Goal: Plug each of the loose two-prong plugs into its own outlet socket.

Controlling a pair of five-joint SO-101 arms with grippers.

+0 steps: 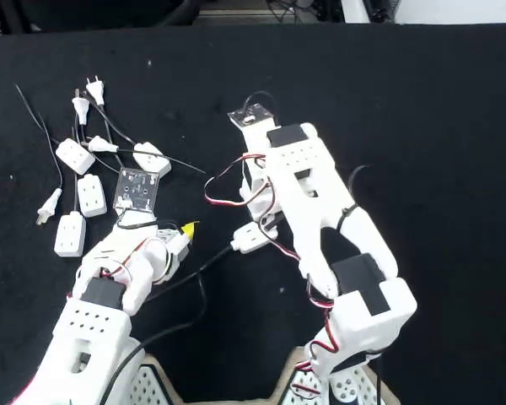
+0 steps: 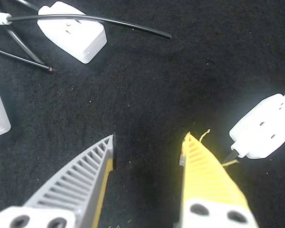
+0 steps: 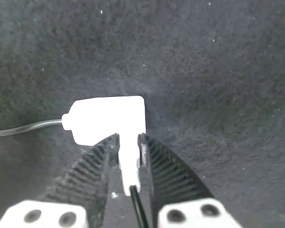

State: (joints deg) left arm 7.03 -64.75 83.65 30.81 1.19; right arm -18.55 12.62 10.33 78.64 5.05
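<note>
My right gripper [image 3: 129,142] is shut on a white two-prong plug [image 3: 128,164], whose front end meets a white outlet socket [image 3: 109,118]. In the high view that socket [image 1: 250,238] lies mid-table under the right arm, where the right gripper [image 1: 266,223] is mostly hidden. My left gripper [image 2: 149,142], one finger yellow and one grey, stands open over bare cloth just left of this socket [image 2: 261,128]. The left gripper [image 1: 184,234] holds nothing. Loose plugs [image 1: 82,105] and more sockets [image 1: 91,194] lie at the far left.
Thin black cables [image 1: 110,135] cross the cluster of plugs and sockets on the left. One socket [image 2: 73,31] with a cable over it lies ahead of the left gripper. A black cloth [image 1: 422,126] covers the table, with open room on the right.
</note>
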